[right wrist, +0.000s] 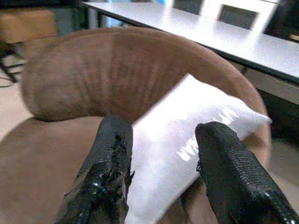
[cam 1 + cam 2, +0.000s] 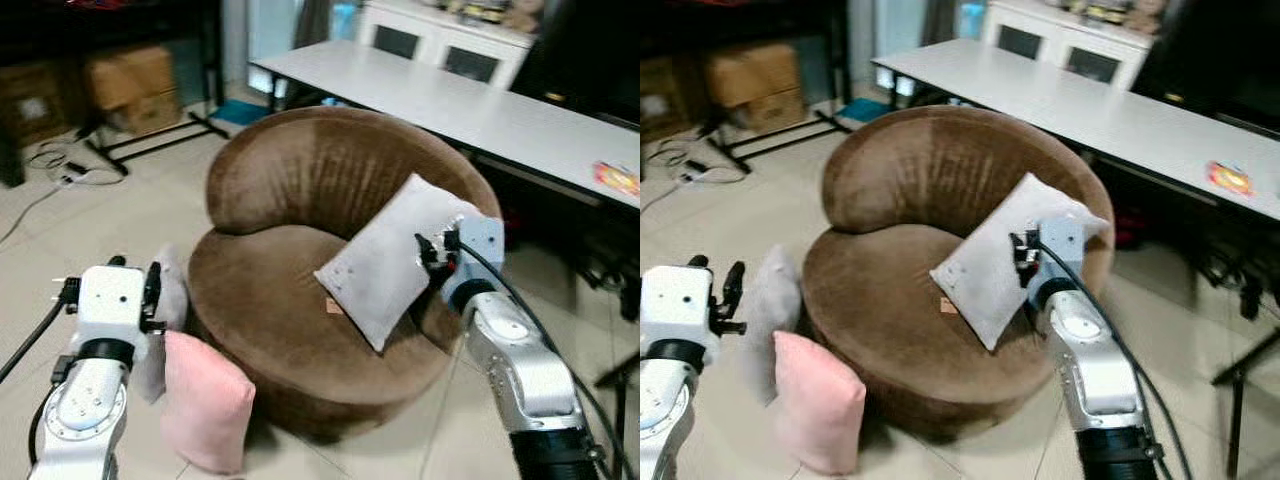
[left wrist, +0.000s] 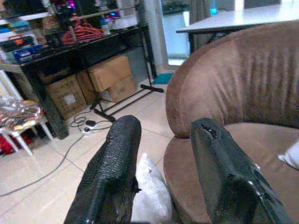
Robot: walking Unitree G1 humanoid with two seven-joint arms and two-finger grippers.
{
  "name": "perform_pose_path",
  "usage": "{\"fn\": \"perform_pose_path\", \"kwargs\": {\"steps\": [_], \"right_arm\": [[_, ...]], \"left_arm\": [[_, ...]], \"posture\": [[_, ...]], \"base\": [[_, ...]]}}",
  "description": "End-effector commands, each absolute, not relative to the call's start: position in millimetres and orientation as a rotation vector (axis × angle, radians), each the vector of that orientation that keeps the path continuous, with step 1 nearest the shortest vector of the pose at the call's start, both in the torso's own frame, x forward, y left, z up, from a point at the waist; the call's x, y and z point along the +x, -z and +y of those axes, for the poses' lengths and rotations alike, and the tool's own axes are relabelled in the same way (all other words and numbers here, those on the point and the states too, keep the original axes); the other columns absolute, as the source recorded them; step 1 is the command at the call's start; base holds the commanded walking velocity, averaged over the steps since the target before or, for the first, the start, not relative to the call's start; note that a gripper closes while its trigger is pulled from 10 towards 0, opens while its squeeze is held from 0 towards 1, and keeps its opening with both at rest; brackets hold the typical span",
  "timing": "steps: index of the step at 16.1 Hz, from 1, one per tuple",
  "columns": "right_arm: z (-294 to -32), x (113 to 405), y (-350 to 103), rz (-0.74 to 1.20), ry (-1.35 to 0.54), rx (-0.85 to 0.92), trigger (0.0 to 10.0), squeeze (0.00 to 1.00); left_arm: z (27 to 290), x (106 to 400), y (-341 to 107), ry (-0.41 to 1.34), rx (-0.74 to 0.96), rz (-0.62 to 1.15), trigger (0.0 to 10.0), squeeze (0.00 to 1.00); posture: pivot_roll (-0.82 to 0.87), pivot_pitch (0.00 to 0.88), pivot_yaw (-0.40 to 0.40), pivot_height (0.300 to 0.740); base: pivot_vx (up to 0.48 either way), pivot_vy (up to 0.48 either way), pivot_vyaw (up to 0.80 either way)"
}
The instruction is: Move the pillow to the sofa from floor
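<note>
A pale grey pillow [image 2: 385,265] leans on the right inner side of the round brown sofa [image 2: 320,170], its lower corner on the seat. My right gripper [image 2: 425,250] is in front of the pillow, well short of it. In the right wrist view this gripper [image 1: 163,130] is open, with the pillow [image 1: 187,140] showing between and beyond its black fingers. On the floor at the sofa's left stand a pink pillow [image 2: 205,400] and a grey pillow [image 2: 172,290]. My left gripper [image 3: 166,126] is open and hangs high up, well short of the grey pillow [image 3: 149,186].
A long white table [image 2: 450,100] runs behind the sofa. Cardboard boxes [image 2: 130,85] sit under a black rack at the back left, with cables [image 2: 60,160] on the tiled floor. A black stand leg [image 2: 620,375] is at the right edge.
</note>
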State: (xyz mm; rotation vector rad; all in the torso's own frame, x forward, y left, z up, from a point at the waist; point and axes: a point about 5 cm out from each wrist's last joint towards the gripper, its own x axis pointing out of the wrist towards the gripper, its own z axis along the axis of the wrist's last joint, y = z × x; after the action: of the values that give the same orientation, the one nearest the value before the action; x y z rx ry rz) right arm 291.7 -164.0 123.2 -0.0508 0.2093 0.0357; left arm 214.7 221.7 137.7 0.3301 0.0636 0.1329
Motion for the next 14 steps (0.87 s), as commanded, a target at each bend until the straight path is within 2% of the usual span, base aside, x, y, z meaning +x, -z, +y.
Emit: {"fn": "perform_pose_path", "kwargs": {"steps": [1, 9, 14], "right_arm": [[-171, 292, -120, 0.229, 0.002, -0.066, 10.0, 0.0], [-169, 282, -114, 0.251, -0.001, -0.058, 10.0, 0.0], [-160, 279, -112, 0.26, -0.041, -0.042, 10.0, 0.0]], "left_arm": [[224, 212, -136, -0.139, 0.341, 0.071, 10.0, 0.0], [218, 218, -135, -0.092, 0.348, 0.06, 10.0, 0.0], [221, 220, -137, -0.057, 0.37, 0.055, 10.0, 0.0]], "posture": [[0.08, 0.0, -0.088, 0.74], [0.04, 0.0, -0.045, 0.74], [0.03, 0.0, 0.017, 0.74]], "base": [[0.0, 0.356, 0.0], [0.0, 0.353, 0.0], [0.0, 0.354, 0.0]]}}
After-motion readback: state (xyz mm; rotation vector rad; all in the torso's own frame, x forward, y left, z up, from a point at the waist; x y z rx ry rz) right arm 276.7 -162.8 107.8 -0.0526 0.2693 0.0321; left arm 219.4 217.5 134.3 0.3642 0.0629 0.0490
